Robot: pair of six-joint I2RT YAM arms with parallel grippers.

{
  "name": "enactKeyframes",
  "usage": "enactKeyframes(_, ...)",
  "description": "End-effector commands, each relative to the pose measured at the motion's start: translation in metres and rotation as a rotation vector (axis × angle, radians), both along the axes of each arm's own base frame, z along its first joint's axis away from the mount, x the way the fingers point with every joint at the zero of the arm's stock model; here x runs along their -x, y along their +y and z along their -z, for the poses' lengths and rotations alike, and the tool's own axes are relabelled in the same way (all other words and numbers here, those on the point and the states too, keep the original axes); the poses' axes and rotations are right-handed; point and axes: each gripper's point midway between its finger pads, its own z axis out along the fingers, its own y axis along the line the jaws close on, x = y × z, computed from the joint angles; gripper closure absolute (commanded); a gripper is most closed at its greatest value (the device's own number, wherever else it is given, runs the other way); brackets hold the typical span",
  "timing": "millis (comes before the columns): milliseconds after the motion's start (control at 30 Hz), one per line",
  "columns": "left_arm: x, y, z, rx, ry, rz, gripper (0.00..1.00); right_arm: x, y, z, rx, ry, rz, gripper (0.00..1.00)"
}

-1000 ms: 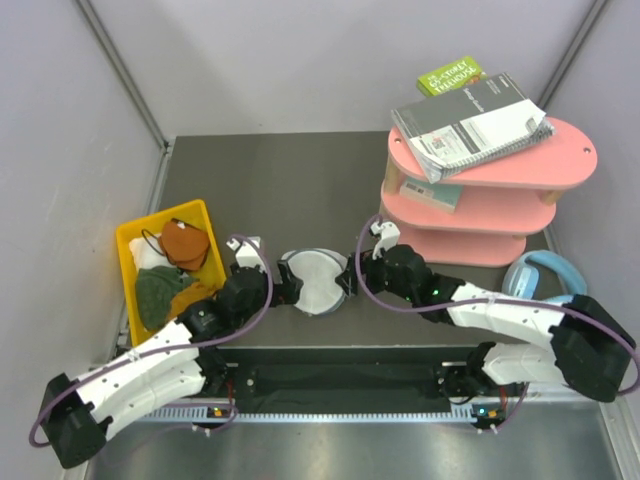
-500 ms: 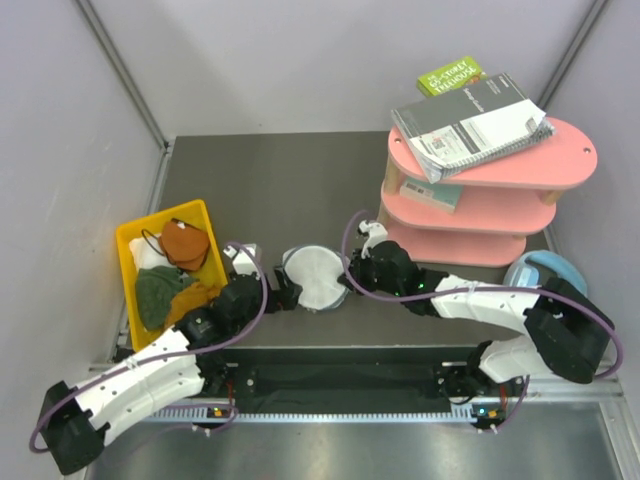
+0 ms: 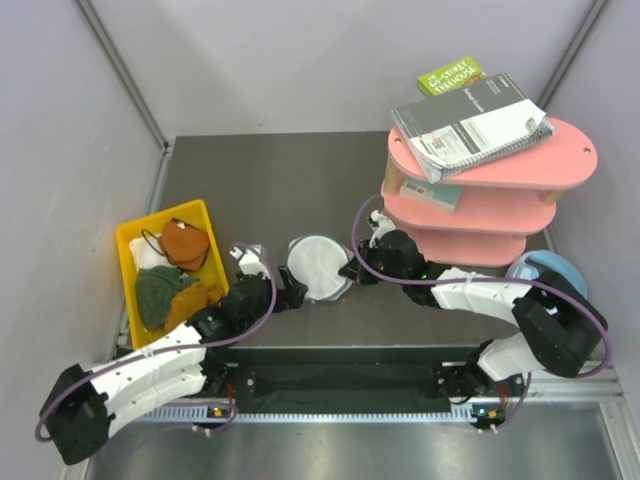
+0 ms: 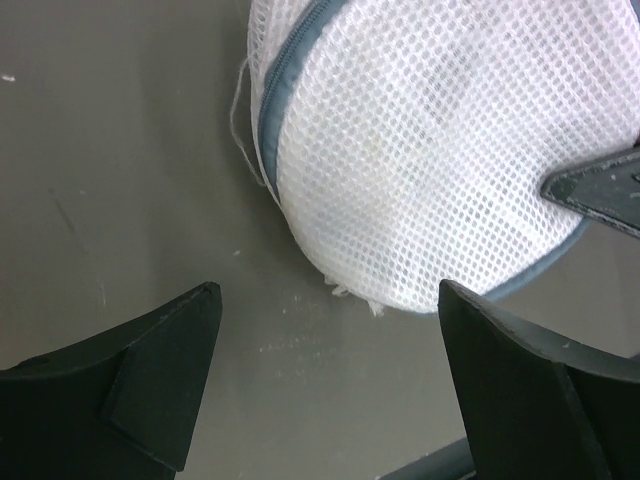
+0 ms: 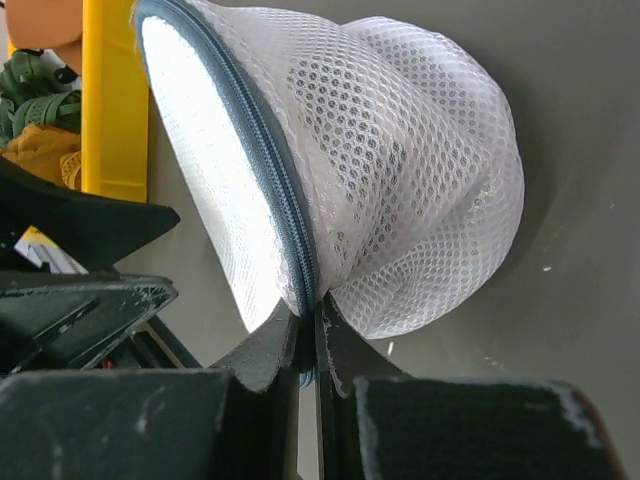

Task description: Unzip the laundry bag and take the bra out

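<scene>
The laundry bag (image 3: 318, 268), a white mesh dome with a grey-blue zipper round its rim, sits with its flat face up between the two arms. My right gripper (image 5: 308, 322) is shut on the zipper rim at the bag's (image 5: 400, 170) near edge; in the top view it (image 3: 350, 272) sits at the bag's right side. My left gripper (image 4: 330, 330) stands open just short of the bag (image 4: 430, 150), with only bare table between its fingers. From above, that gripper (image 3: 293, 296) is at the bag's lower left. The bra is out of view.
A yellow bin (image 3: 129, 243) left of the bag holds rust-orange, dark green and white cloths. A pink three-tier shelf (image 3: 560, 160) with notebooks stands at the back right. Pale blue headphones (image 3: 548, 270) lie by the right arm. The table's front edge runs just in front of the left gripper.
My right gripper closed on the bag's zipper rim and shifted the bag slightly away from me. The left gripper lowered a little, staying open beside the bag.
</scene>
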Motion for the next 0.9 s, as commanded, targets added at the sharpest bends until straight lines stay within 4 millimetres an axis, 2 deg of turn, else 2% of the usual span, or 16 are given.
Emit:
enactKeyframes(0,-0.024,-0.007,-0.017,0.067,-0.072,-0.040,0.09,-0.003,0.004,-0.007,-0.054,-0.010,-0.005,1.00)
enactKeyframes(200,-0.045,-0.004,-0.013,0.097,-0.039,-0.090,0.20,-0.003,0.002,-0.008,-0.059,-0.014,-0.007,1.00)
enactKeyframes(400,-0.049,-0.016,-0.004,0.134,-0.001,-0.053,0.34,-0.003,0.001,-0.007,-0.061,-0.011,-0.009,1.00)
enactKeyframes(433,-0.050,-0.019,-0.007,0.150,-0.012,-0.046,0.37,-0.003,0.000,-0.007,-0.059,-0.010,-0.008,1.00)
enactKeyframes(467,-0.051,-0.020,-0.008,0.157,-0.015,-0.043,0.45,-0.003,0.001,-0.007,-0.060,-0.012,-0.010,1.00)
enactKeyframes(533,-0.052,-0.022,-0.014,0.173,-0.033,-0.038,0.54,-0.003,0.000,-0.006,-0.056,-0.010,-0.011,1.00)
enactKeyframes(567,-0.053,-0.023,-0.017,0.178,-0.038,-0.035,0.65,-0.004,-0.002,-0.005,-0.053,-0.009,-0.008,1.00)
enactKeyframes(667,-0.053,-0.025,-0.026,0.192,-0.052,-0.025,0.78,-0.006,-0.002,-0.007,-0.053,-0.015,-0.005,1.00)
enactKeyframes(700,-0.052,-0.026,-0.030,0.201,-0.058,-0.021,0.87,-0.007,-0.003,-0.006,-0.050,-0.013,-0.002,1.00)
enactKeyframes(800,-0.050,-0.027,-0.040,0.220,-0.057,-0.016,1.00,-0.010,-0.004,-0.005,-0.039,-0.015,0.006,1.00)
enactKeyframes(867,-0.045,-0.025,-0.045,0.239,-0.044,-0.023,1.00,-0.013,-0.004,-0.007,-0.028,-0.022,0.011,0.94)
